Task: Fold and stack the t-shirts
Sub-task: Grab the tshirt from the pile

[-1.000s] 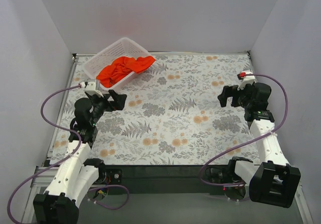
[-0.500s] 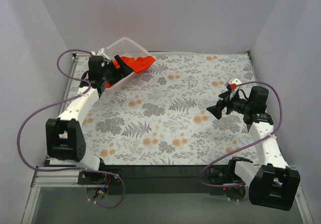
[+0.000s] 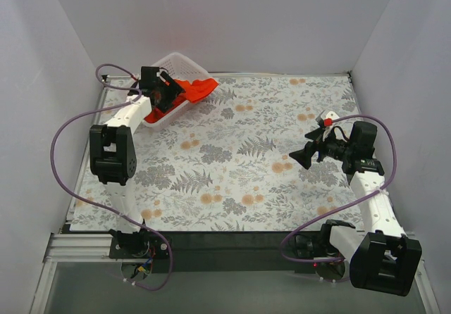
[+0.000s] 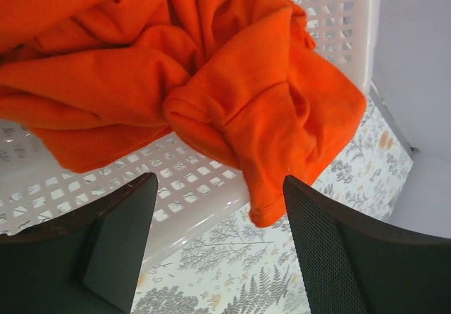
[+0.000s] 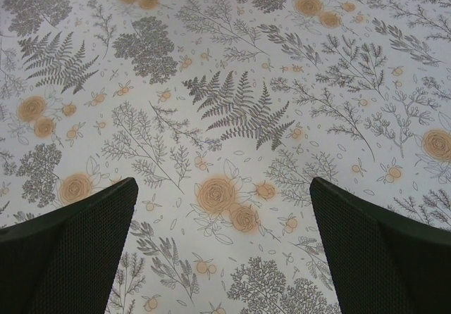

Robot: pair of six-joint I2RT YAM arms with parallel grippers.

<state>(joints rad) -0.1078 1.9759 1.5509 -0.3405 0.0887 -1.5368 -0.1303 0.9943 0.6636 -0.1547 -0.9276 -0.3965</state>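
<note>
Beneath the left tool [image 3: 169, 94], the t-shirt [image 3: 196, 87] in the basket [image 3: 184, 59] is partly hidden.

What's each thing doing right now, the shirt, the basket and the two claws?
t-shirt: crumpled, unfolded, in the basket, one part hanging over its rim.
basket: on the table, holding the t-shirt.
left gripper: open, empty, by the t-shirt.
right gripper: open, empty, over the table.

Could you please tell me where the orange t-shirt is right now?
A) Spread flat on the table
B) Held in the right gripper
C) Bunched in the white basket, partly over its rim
C: the t-shirt lies crumpled in the basket, one fold drooping over its rim.
</note>
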